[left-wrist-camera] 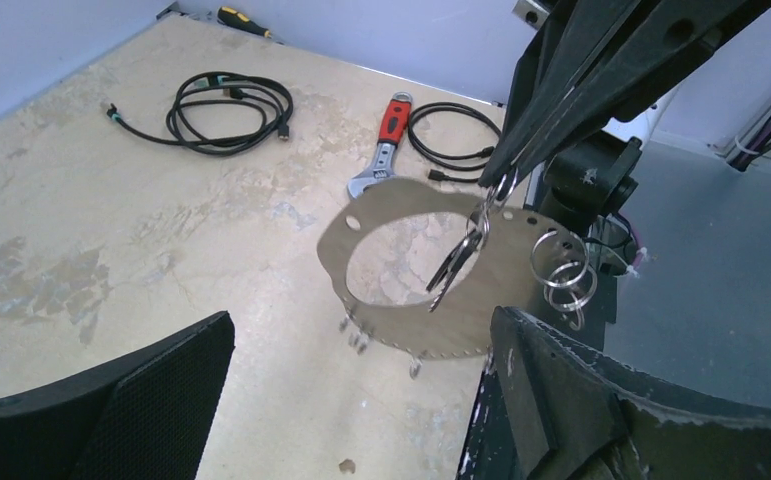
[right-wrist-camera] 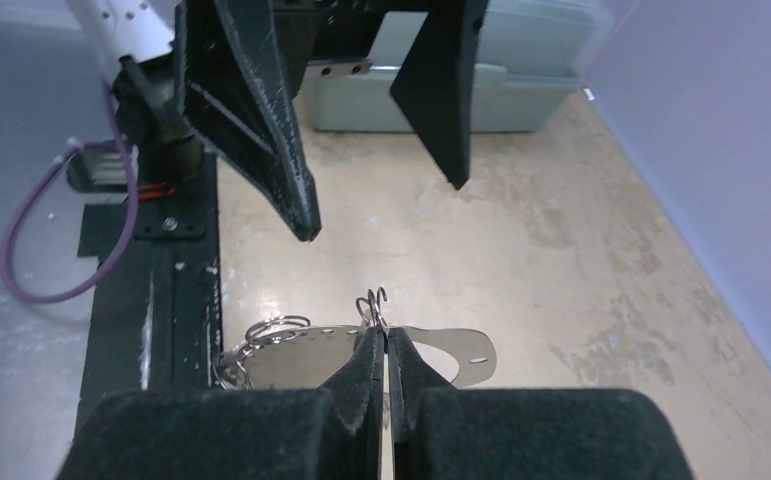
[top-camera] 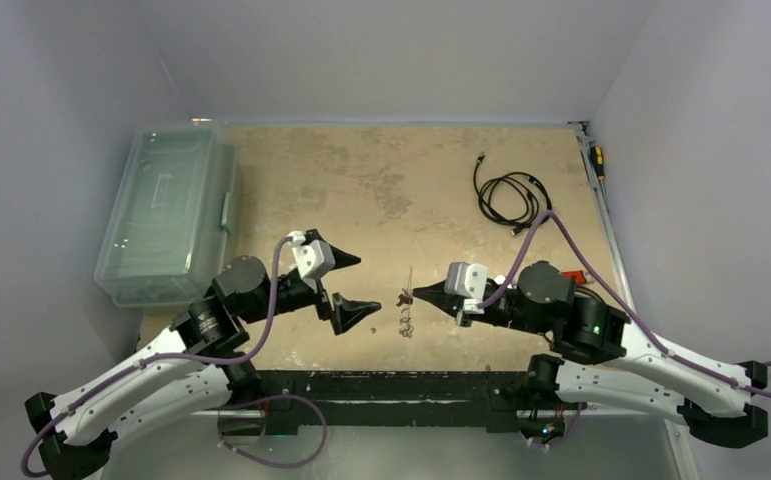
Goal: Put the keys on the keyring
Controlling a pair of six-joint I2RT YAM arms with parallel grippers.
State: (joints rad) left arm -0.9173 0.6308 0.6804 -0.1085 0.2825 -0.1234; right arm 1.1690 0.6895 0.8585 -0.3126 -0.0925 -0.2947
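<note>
Above the near edge of the table (left-wrist-camera: 111, 220), around its middle, left wrist view: the keyring (left-wrist-camera: 401, 205) is being held in the air by the right gripper (left-wrist-camera: 502, 186), jaws clamped on its upper rim. The keys (left-wrist-camera: 453, 268) are being carried on a small ring right at that clamp point, dangling across the keyring's opening. Split rings (left-wrist-camera: 564, 272) are hanging off the rim just beside them. The left gripper (left-wrist-camera: 361, 320) is being held wide open with nothing gripped, and the keyring is near its fingertips but apart from them. A red-handled wrench (left-wrist-camera: 386, 150) and a coiled cable (left-wrist-camera: 226, 108) are lying further back, untouched.

Right wrist view: both right fingers are being pressed together on the keyring's rim. The left fingers are being shown spread beyond it, clear of the metal. A clear bin (right-wrist-camera: 481, 85) is sitting behind them.

Top view: the keyring is being seen edge-on between the two grippers, touching only the right one.

Judgement: threading looks done or nearly so, since the keys are hanging free. Whether both are fully on the ring cannot be told. Next move probably calls for that check, then the left gripper closing on the keyring in the air and the right one letting go.
</note>
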